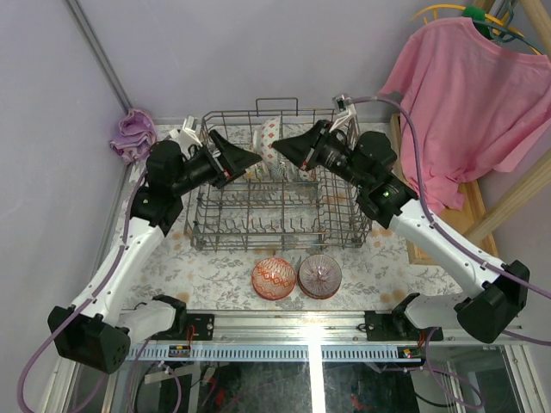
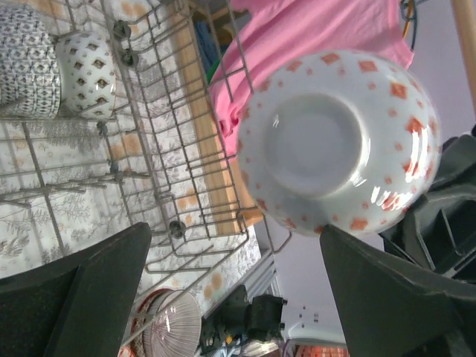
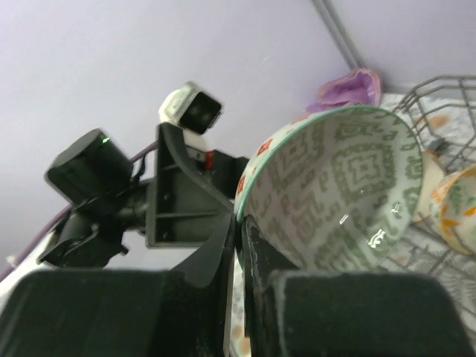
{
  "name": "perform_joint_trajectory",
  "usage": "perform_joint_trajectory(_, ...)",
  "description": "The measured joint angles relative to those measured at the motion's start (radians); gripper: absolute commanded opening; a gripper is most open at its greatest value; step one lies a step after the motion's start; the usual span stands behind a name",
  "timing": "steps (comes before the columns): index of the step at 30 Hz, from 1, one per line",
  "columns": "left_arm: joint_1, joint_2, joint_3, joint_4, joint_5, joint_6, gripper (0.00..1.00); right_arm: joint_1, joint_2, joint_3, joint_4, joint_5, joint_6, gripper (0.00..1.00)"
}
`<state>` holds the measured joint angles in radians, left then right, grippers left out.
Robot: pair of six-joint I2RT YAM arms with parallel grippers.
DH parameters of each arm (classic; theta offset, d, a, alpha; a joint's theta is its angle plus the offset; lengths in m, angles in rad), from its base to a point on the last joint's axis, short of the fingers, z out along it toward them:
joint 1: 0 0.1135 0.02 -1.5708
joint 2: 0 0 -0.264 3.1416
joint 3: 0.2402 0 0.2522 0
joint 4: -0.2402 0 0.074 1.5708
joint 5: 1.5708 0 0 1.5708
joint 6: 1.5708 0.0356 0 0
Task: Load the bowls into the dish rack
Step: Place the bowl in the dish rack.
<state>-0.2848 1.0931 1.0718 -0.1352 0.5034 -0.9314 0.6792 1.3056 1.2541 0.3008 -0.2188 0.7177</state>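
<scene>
Red-orange squares dot the outside of the bowl [image 2: 338, 141], which hangs in the air over the rack [image 1: 275, 237], tipped on edge with its foot towards the left arm. The right gripper [image 3: 238, 242] is clamped shut on the bowl's rim, one finger inside against the green pattern and one outside. The left gripper [image 2: 234, 256] faces the foot with its jaws spread wide, holding nothing. This looks like either a pass between the arms or a one-armed placement; I cannot tell which. For a pass, the left jaws should take the rim on the side away from the right fingers and close fully before the right lets go, since glazed ceramic slips. For a placement, the bowl should go down on edge into a free slot between tines, beside the stood bowls [image 2: 85, 74] at the back, without knocking them, and the left arm should draw aside. Two more bowls [image 1: 274, 278] wait on the table [image 1: 215, 275] before the rack.
</scene>
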Motion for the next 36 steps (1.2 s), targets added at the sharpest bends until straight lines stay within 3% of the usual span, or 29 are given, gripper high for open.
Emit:
perform_joint_trajectory(14,0.052,-0.071,-0.15,0.238,0.1,-0.161,0.99,-0.195,-0.078,-0.196,0.274,-0.425,0.369,0.0)
perform_joint_trajectory(27,0.074,0.198,-0.317,1.028,0.227,-0.66,0.99,-0.241,0.101,-0.29,1.013,-0.535,0.95,0.0)
perform_joint_trajectory(31,0.073,0.19,-0.354,1.217,0.216,-0.74,0.98,-0.241,0.123,-0.299,1.087,-0.535,1.009,0.0)
perform_joint_trajectory(36,0.065,0.19,-0.388,1.337,0.193,-0.798,0.97,-0.241,0.123,-0.301,1.159,-0.529,1.024,0.0)
